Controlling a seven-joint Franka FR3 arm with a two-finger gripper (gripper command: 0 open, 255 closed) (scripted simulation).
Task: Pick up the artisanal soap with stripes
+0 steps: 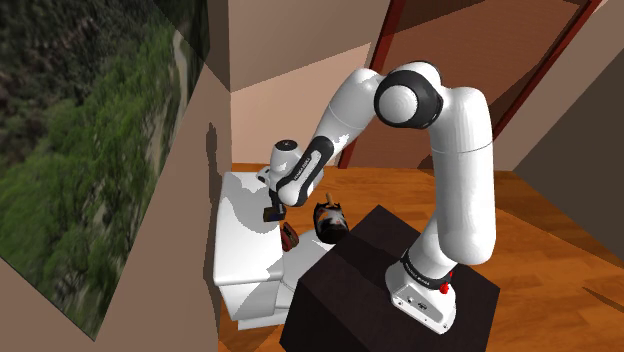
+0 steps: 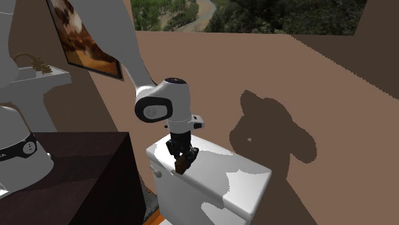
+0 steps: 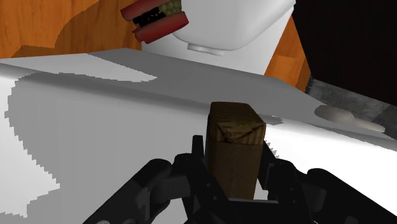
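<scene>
Your black two-finger gripper (image 3: 232,175) is clenched on the brown rectangular soap bar (image 3: 236,137), which stands upright between its fingers. You see both just over the white toilet tank lid (image 3: 95,127).

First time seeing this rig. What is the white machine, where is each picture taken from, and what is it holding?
The white machine is a robot arm on a dark box, its stand. The shoulder view looks down from beside the stand; the second exterior view faces the brown wall; the wrist view looks along the black jaws. The arm reaches over a white toilet tank. The jaws are shut on a brown block, the soap, at the tank's top; whether it is lifted clear I cannot tell. Past the tank, a red, black and yellow layered thing lies on the white lid.
</scene>
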